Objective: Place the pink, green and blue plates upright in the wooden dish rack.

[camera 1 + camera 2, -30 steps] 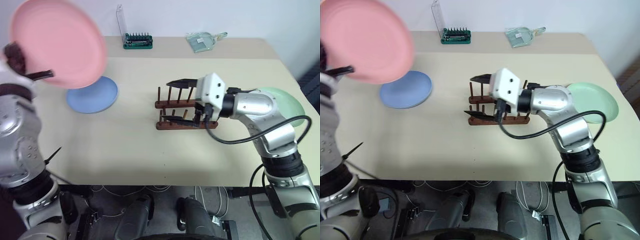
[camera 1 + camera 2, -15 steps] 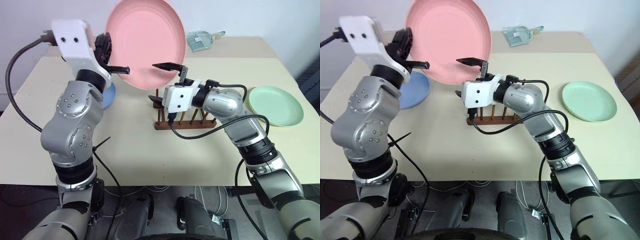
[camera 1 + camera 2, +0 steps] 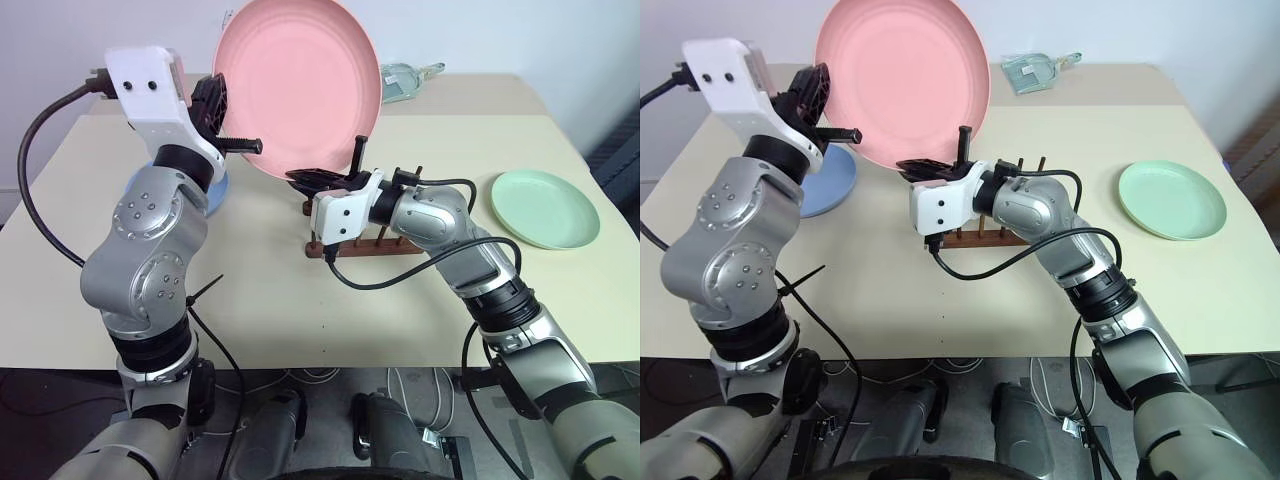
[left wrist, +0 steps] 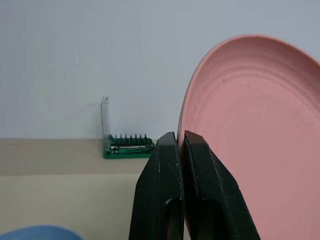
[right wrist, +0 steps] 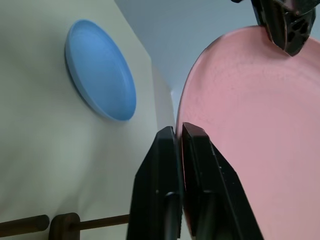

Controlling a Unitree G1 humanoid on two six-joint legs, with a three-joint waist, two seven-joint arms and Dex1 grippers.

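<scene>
Mid-handover above the rack (image 3: 365, 243): pink plate (image 3: 297, 90) pinched at its rim by both left gripper (image 3: 240, 146) and right gripper (image 3: 312, 178). Next, release left, carry right toward the green plate.

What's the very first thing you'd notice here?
The big pink plate, held up in the air over the table's middle with both robot pincers pinching its rim: the left pincer at its left edge, the right pincer at its bottom edge. Just under it stands the little wooden dish rack, with no plates in it.
</scene>
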